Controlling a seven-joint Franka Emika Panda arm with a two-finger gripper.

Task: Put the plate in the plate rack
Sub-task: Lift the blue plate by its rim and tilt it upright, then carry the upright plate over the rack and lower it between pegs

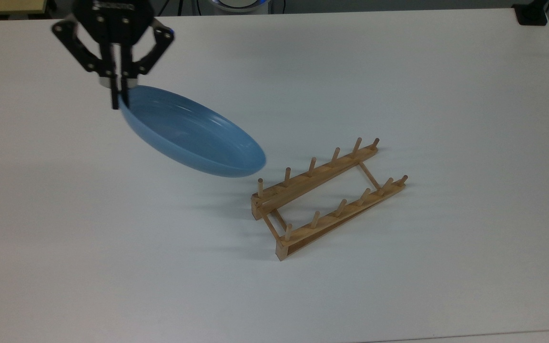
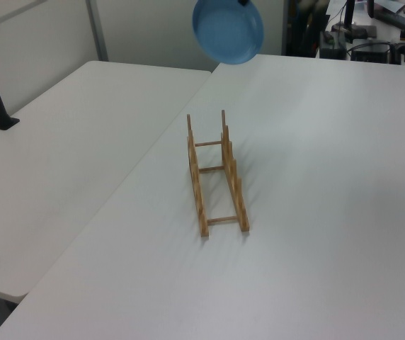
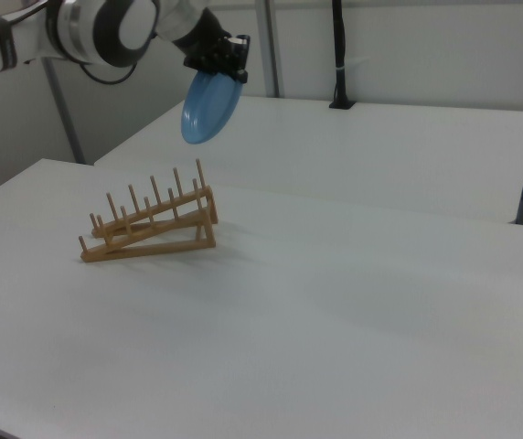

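The light-blue plate (image 1: pixel 193 136) hangs in the air, tilted steeply on edge, with my gripper (image 1: pixel 118 97) shut on its upper rim. In the left view the plate (image 2: pixel 228 30) is high above the table's far end, and in the right view the plate (image 3: pixel 210 108) hangs from the gripper (image 3: pixel 227 75) above and behind the rack. The wooden plate rack (image 1: pixel 328 196) lies on the white table with no plate in it, to the top view's right of the plate. It also shows as the rack (image 2: pixel 217 173) and the rack (image 3: pixel 152 225).
The white table (image 1: pixel 398 85) is bare around the rack. A second white table (image 2: pixel 61 156) stands alongside in the left view. A black post (image 3: pixel 338 55) rises at the far table's back edge in the right view. The robot arm (image 3: pixel 106 32) reaches in from the right view's upper left.
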